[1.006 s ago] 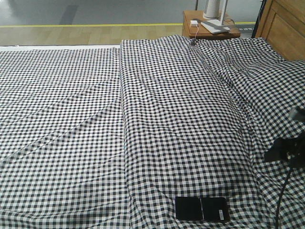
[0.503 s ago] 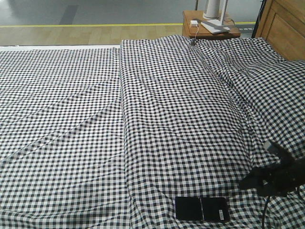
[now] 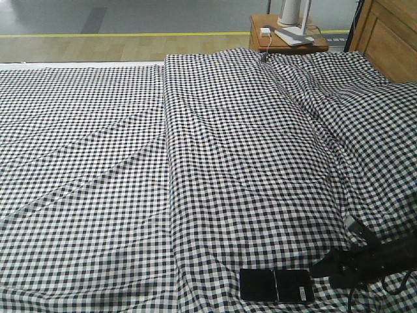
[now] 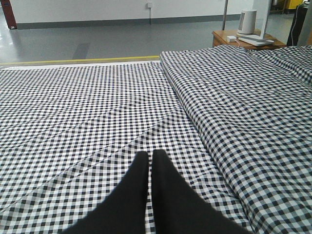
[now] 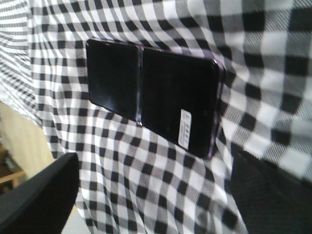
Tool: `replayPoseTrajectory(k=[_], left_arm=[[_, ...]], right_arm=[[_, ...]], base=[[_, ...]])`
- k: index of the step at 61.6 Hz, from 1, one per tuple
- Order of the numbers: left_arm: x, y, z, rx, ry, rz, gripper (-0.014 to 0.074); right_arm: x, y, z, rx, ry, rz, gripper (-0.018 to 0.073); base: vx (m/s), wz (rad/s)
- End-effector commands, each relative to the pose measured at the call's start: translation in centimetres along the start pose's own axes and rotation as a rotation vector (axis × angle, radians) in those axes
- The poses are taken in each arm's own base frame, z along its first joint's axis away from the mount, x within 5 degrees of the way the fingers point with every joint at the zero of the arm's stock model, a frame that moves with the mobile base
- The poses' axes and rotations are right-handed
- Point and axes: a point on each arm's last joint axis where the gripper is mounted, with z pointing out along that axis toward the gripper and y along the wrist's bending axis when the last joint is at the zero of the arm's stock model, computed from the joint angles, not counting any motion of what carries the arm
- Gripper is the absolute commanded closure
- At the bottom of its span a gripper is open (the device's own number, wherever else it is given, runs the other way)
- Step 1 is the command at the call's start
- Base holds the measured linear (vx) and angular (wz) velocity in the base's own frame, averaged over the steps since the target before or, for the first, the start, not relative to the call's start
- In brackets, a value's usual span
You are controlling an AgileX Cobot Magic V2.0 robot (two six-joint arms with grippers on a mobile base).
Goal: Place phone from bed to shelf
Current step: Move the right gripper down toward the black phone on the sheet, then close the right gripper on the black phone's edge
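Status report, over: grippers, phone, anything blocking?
Left gripper shut, empty, over the bed. Right gripper open, just beside the phone, not touching. Phone flat on the bed, sticker up. Nothing in the way.

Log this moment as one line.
phase: pre-grasp | phone: flat on bed, ungrasped | right hand: open, beside phone | left hand: shut, above bed

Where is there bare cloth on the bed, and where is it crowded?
Bare: all the bed left of the long fold, and the cloth between fold and phone. Crowded: at the phone's sticker end, where the open right pincer sits close.
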Motion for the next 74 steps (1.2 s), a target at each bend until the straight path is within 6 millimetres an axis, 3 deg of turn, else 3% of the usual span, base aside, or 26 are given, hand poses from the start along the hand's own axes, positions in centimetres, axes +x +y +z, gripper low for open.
replayPoseTrajectory(k=[1,19,41,57,74], left_arm=[[-0.6,0.1,0.0,-0.005,-0.077,-0.010,0.0596],[-0.6,0.1,0.0,-0.005,-0.077,-0.010,0.0596],[-0.6,0.1,0.0,-0.005,-0.077,-0.010,0.0596],[-0.6,0.1,0.0,-0.005,-0.077,-0.010,0.0596],[-0.6,0.1,0.0,-0.005,-0.077,-0.010,0.0596]], right_arm=[[-1.7,1.1,-1.2,-0.096,-0.052,-0.038,-0.0032],[-2.7,-0.1,0.1,-0.170,-0.091,-0.002,-0.0032],[-3.2,-0.5,3.9,-0.161,-0.019,-0.050,-0.0032],[-3.3,-2.0,5.4,-0.186,-0.008,-0.011,-0.0032],[-2.9,-2.1,6.7,-0.332,-0.002,0.030,-0.0032]], base=[[0.00,0.00],[0.00,0.00],[0.00,0.00],[0.00,0.00],[0.00,0.00]])
